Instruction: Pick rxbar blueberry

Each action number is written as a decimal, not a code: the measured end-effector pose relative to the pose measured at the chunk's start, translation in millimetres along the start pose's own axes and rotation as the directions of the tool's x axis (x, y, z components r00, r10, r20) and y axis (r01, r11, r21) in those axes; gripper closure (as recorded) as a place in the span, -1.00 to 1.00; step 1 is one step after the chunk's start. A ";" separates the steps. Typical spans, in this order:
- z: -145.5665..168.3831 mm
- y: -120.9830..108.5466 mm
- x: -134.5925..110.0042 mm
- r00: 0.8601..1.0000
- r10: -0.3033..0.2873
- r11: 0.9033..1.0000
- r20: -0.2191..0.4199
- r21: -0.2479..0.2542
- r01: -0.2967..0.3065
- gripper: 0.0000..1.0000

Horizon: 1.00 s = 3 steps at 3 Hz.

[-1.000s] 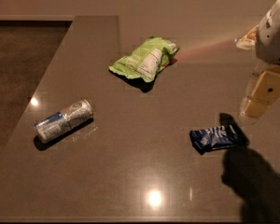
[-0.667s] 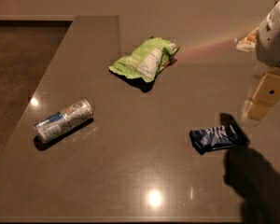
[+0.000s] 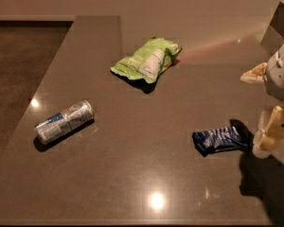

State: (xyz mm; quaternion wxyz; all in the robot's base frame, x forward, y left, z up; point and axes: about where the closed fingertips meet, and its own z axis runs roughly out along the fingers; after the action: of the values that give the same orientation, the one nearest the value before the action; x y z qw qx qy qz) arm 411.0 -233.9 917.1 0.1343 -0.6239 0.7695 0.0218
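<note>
The rxbar blueberry (image 3: 218, 140) is a small flat bar in a dark navy wrapper with white lettering. It lies flat on the dark brown table (image 3: 132, 174), right of the middle. My gripper (image 3: 270, 126) is at the right edge of the camera view, just right of the bar and a little above the table. It holds nothing that I can see.
A light-green chip bag (image 3: 146, 59) lies at the back middle of the table. A silver-and-blue drink can (image 3: 64, 121) lies on its side at the left. The table's left edge drops to a dark floor (image 3: 19, 65). A dark object (image 3: 279, 22) stands at the far right.
My gripper has come slightly lower in the view, toward the bar. The bar, bag and can have not moved.
</note>
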 end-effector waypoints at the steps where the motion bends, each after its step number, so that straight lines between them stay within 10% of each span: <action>1: 23.7 18.8 -2.2 0.998 -0.045 0.998 0.035 -0.049 0.046 -1.00; 3: 63.9 39.3 -9.4 0.990 -0.122 0.986 0.067 -0.108 0.129 -1.00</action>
State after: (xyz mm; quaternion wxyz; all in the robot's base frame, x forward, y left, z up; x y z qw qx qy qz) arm 386.2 -203.4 852.5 0.1232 -0.6767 0.7220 0.0752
